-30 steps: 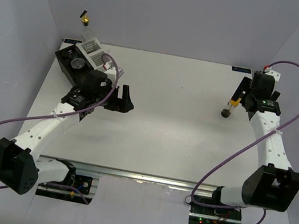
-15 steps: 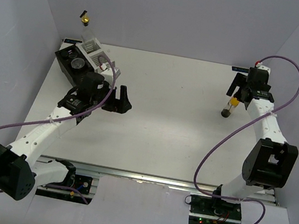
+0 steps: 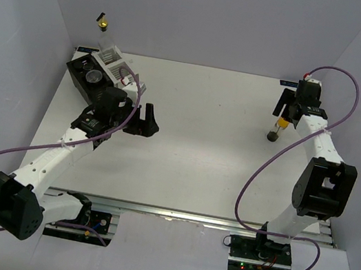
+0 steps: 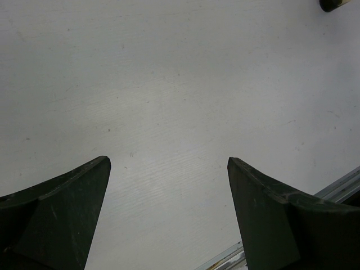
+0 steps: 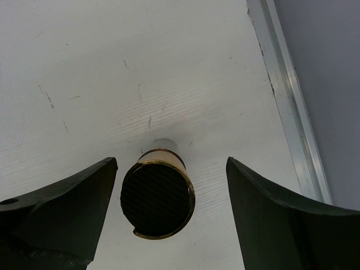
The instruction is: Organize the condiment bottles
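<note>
Right gripper [image 5: 171, 162] has swung over the slim black-capped bottle [image 5: 157, 199], open astride it, pickup looks next; left gripper [image 4: 169, 163] open.

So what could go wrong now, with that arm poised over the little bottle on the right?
In the wrist view the bottle sits nearer one of the right jaws than the other. That jaw may touch first and tip it, since it is slim and stands alone. It also stands fairly near the table's side edge, so a hard knock might send it off. The rack is far across the table, so a loose grip could fail on the long carry.
</note>
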